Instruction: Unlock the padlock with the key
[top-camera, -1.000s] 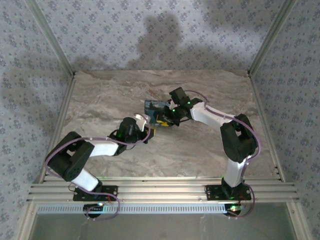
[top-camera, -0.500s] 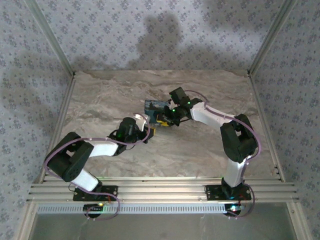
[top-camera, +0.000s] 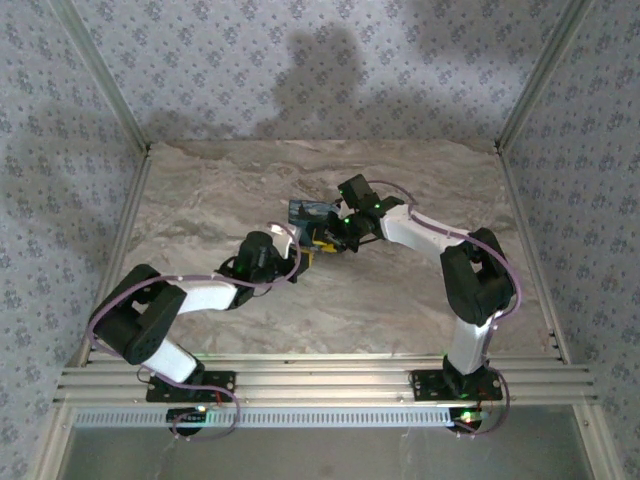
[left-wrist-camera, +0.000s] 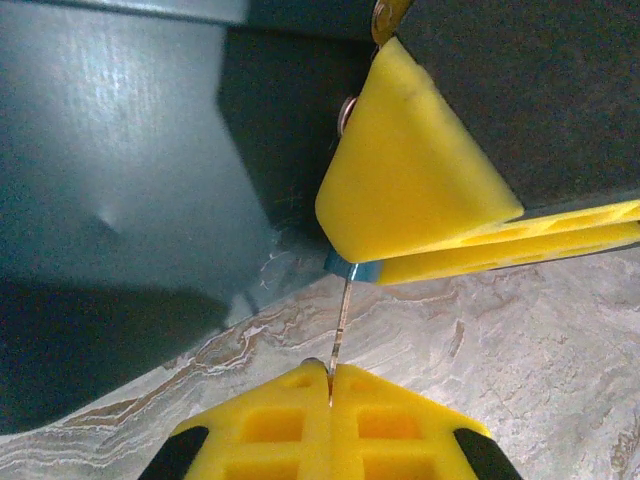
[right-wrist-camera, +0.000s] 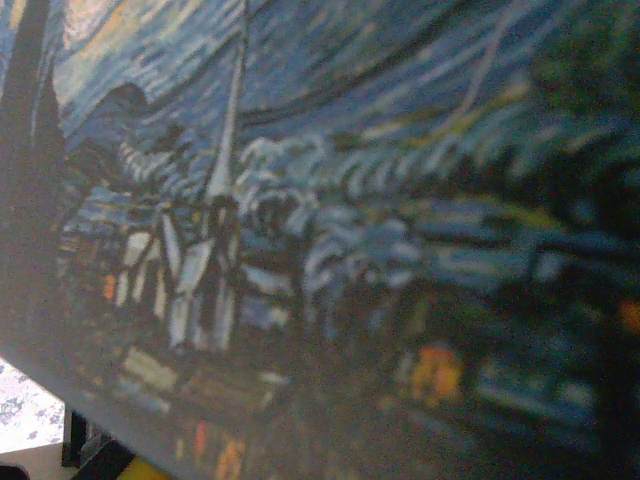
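Between patterned walls, marbled table seemingly carries padlock.

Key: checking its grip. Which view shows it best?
Left wrist: the key stands edge-on, pinched in the shut left tool. Top external makes it too small to tell; right wrist faces a blurred painted surface.

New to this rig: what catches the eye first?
The left arm and right arm meet over the table around a small blue box. The left claw pinches a thin metal strip, likely the key, below a yellow wedge-shaped finger. Close to the right wrist camera lies a blurred Starry Night-style print.
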